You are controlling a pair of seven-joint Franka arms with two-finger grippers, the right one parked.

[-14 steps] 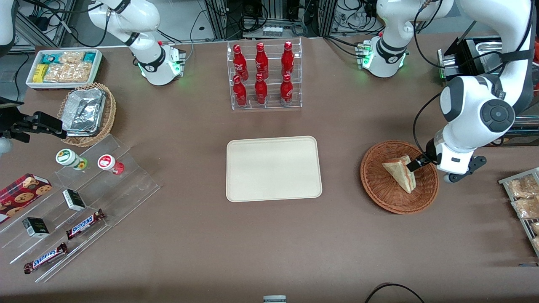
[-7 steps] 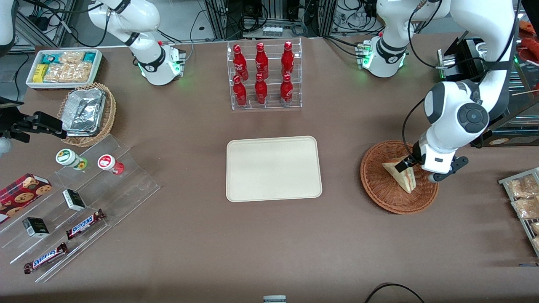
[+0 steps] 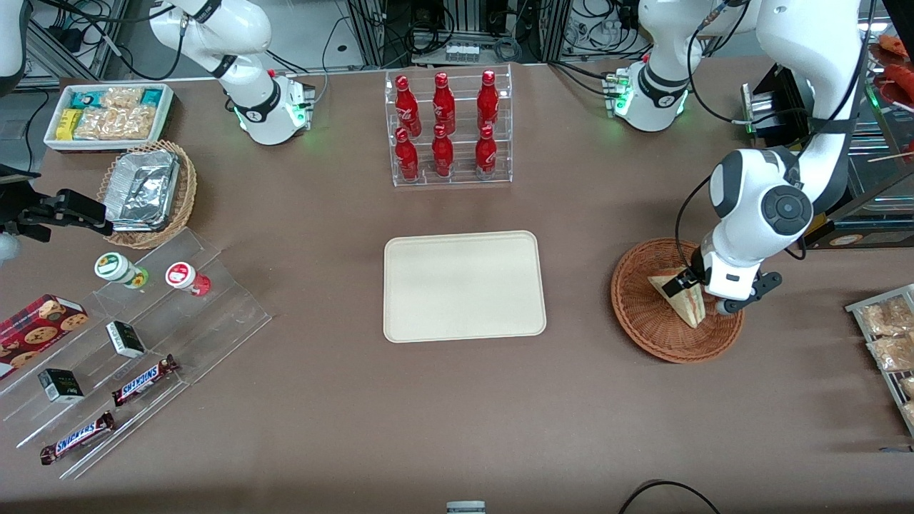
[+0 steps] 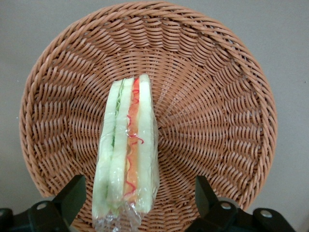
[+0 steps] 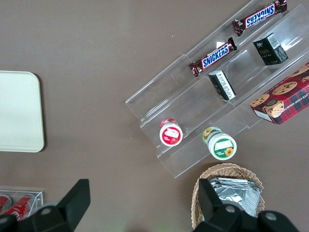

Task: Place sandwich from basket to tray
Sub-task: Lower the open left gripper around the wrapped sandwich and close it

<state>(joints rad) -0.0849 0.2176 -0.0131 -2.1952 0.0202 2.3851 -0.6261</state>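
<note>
One sandwich [image 4: 126, 150] is seen standing on edge in the basket [image 4: 231, 92], its layered edge turned up toward the gripper [image 4: 135, 203]. The jaws are spread wide, one finger on each bread face, neither touching; the wedge's long axis runs between them. Nothing is seen on the tray [image 3: 464, 285], well apart toward the table's middle. Nothing else lies in the basket.
</note>
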